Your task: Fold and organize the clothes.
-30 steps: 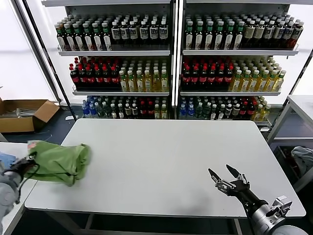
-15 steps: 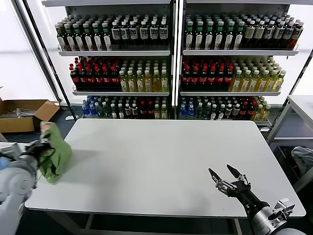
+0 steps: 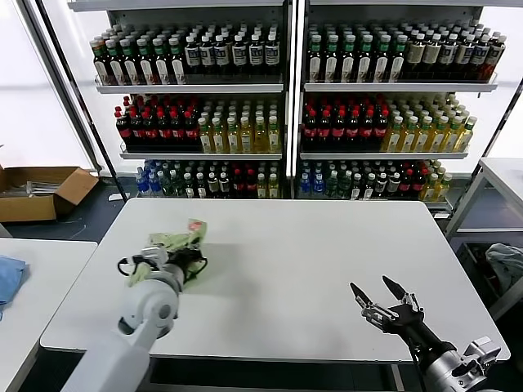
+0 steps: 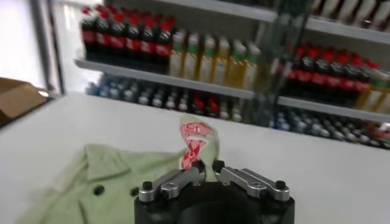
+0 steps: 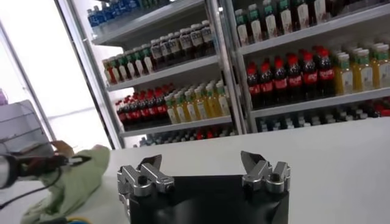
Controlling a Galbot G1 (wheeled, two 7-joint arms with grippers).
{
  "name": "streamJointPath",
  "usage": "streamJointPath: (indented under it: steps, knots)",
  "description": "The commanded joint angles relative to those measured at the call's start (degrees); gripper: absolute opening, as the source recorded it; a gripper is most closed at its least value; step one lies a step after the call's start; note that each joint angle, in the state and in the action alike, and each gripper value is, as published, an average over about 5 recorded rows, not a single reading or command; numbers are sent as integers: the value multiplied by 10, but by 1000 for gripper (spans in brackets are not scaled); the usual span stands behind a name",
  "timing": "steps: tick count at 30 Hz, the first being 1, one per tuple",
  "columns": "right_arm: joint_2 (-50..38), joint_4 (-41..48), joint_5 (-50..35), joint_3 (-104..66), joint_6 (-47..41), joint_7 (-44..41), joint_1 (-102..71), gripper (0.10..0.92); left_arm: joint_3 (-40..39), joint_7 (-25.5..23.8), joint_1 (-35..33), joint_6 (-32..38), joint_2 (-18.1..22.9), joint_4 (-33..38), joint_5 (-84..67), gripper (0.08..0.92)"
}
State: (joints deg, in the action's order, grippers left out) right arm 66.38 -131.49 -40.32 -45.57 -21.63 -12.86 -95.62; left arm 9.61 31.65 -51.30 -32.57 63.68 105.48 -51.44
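The light green polo shirt point(image 3: 172, 242) hangs from my left gripper over the left part of the white table point(image 3: 310, 245). Its red-and-white graphic points toward the shelves. My left gripper point(image 3: 186, 263) is shut on a fold of it well above the tabletop. In the left wrist view the fingertips point(image 4: 207, 168) pinch the cloth below the graphic point(image 4: 195, 137), and the collar and dark buttons point(image 4: 97, 190) are beside them. My right gripper point(image 3: 381, 297) is open and empty above the table's front right. The right wrist view shows its jaws wide apart point(image 5: 201, 163) and the shirt point(image 5: 76, 182) far off.
Shelves of bottles point(image 3: 286, 114) stand behind the table. A blue cloth point(image 3: 8, 278) lies on a side table at the left. A cardboard box point(image 3: 41, 192) sits on the floor at the left. A grey-blue cloth point(image 3: 507, 265) lies by a table at the right.
My left gripper has carried the shirt from beyond the table's left edge rightward over the table. The shirt now is still held up and moving over the surface. The right gripper has barely moved.
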Motion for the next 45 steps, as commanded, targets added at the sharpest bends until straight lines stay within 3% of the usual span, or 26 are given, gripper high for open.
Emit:
streamJointPath:
  steps: [1,6,10,18,24,30,39,45]
  knots:
    - [-27,-7,4,43,-40,53,29,823,-85,5,32,-5,52,15,-13,147]
    - [-53,23,-8,98,-65,95,98,823,-39,-14,13,-5,7,83,-101,294]
    - [-61,66,-3,191,-77,119,180,823,16,-47,2,-3,-19,96,-118,407]
    - [-8,244,13,418,-92,158,408,823,189,-184,-72,5,-103,76,1,641]
    - [69,396,19,522,-93,149,532,823,239,-186,-124,7,-99,105,16,795]
    - [122,509,35,559,-89,139,585,823,265,-183,-160,9,-83,129,22,822]
    - [184,573,53,571,-97,148,610,820,285,-182,-178,10,-76,134,16,823]
    - [167,541,49,576,-96,144,608,697,279,-177,-171,9,-73,131,3,823]
